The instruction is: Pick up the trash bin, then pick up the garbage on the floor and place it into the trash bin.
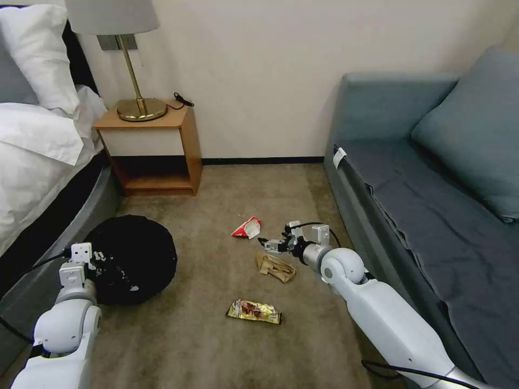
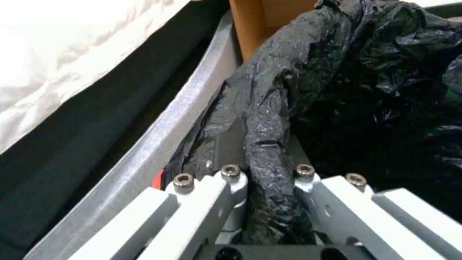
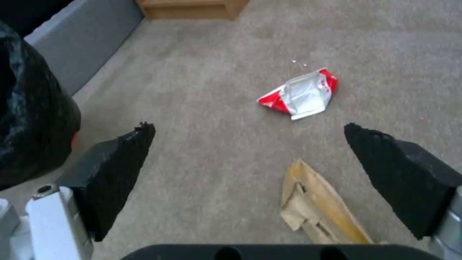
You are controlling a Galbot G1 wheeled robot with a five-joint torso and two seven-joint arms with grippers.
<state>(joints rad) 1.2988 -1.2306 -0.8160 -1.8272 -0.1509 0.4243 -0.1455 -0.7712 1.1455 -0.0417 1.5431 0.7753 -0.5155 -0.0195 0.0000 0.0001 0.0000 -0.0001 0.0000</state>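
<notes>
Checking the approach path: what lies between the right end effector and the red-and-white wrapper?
Bare carpet. In the right wrist view, the open right end effector faces the red-and-white wrapper with nothing between; the tan paper lies nearer, off to one side.

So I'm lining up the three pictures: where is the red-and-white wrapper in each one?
Head view: the red-and-white wrapper lies on the carpet mid-picture, just ahead of the open right pincer.
Right wrist view: the wrapper lies on the carpet beyond the pincer's black pads.
Left wrist view: not in this picture.
Shared landmark: the tan paper lies near it.
</notes>
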